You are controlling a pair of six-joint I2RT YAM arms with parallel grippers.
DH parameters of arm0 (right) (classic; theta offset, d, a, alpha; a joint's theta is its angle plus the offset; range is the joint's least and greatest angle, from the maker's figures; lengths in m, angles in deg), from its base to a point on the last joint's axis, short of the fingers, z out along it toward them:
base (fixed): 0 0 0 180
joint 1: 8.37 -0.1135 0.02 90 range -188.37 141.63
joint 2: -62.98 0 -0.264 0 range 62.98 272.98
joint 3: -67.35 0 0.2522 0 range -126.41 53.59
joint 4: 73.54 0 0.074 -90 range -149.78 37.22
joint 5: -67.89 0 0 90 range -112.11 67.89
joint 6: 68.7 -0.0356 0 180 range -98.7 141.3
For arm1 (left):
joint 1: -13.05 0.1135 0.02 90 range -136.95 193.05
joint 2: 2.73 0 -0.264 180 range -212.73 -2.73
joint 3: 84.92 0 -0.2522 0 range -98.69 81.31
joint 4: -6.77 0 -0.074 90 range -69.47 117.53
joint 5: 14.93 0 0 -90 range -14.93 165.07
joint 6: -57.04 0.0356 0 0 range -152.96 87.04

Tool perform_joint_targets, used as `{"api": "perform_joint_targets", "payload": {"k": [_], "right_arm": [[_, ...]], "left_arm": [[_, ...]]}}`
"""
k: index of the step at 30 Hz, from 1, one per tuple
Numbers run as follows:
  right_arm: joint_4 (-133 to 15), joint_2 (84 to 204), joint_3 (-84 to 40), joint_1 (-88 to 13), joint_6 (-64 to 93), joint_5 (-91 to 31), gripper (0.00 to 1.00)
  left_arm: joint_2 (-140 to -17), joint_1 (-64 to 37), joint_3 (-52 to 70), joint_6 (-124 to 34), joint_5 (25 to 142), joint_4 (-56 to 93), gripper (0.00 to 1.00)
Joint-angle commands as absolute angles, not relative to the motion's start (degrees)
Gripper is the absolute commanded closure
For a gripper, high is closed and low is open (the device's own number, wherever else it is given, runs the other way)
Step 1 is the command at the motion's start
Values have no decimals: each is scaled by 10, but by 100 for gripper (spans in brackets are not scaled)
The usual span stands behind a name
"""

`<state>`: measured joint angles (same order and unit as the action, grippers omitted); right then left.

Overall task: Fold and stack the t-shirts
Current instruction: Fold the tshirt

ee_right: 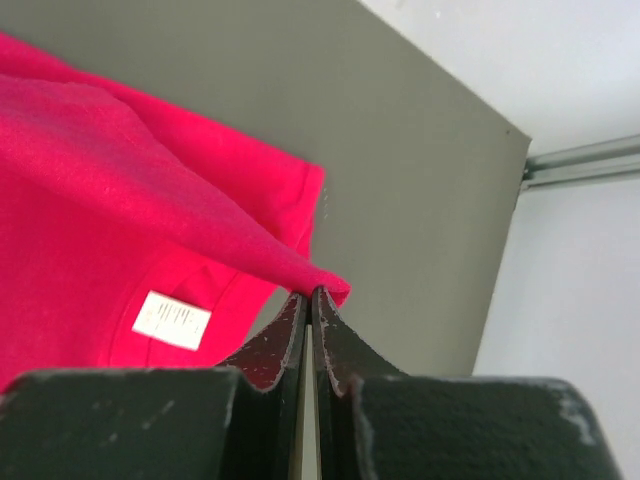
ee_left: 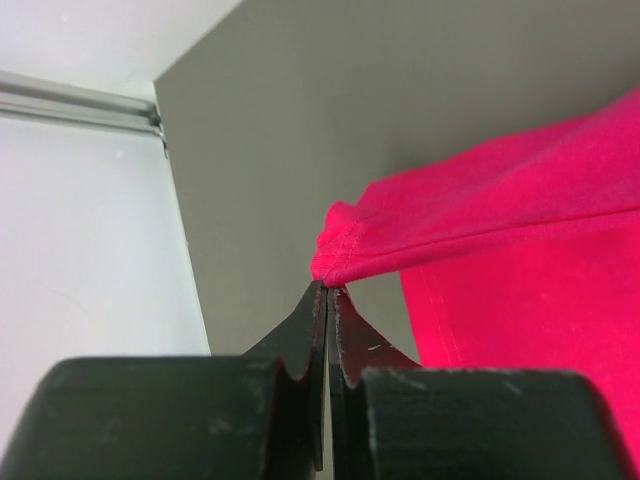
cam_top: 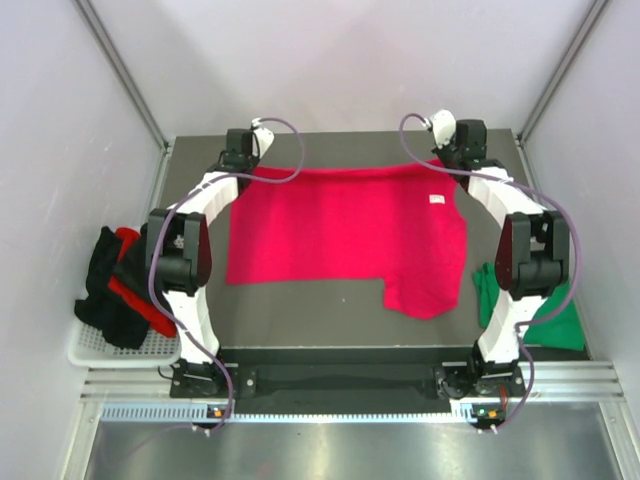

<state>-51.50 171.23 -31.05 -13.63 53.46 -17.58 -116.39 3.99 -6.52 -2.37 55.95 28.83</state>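
We see one shirt spread mid-table, pinned at its two far corners.
We log the spread shirt (cam_top: 340, 235) lying on the table (cam_top: 300, 315), its far edge raised. The left gripper (ee_left: 327, 290) is clamped on the far-left corner and the right gripper (ee_right: 310, 293) on the far-right corner. A tag (ee_right: 172, 320) sits on the cloth near the right corner. Left of the table, a basket (cam_top: 88, 350) holds a shirt pile (cam_top: 120, 285). At the right, beside the right arm, lies a side shirt (cam_top: 560, 325).
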Motion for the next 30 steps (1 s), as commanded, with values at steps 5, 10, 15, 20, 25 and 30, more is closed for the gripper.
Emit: {"api": "perform_joint_targets", "payload": {"k": [5,10,15,20,25,30], "right_arm": [[-522,1652,-273,-141,524,-182,100],[-525,1632,-248,-142,521,-184,100],[-528,1620,-226,-141,520,-187,100],[-536,1610,-192,-141,514,-189,100],[-549,1602,-152,-141,508,-189,100],[-554,1606,-129,-141,507,-191,100]], "left_arm": [[-1137,41,-60,-22,555,298,100],[-1136,42,-51,-29,551,313,100],[-1122,42,-17,-36,553,313,100],[-1115,42,18,-44,554,309,100],[-1108,42,40,-47,553,301,100],[-1108,42,56,-52,553,301,100]]}}
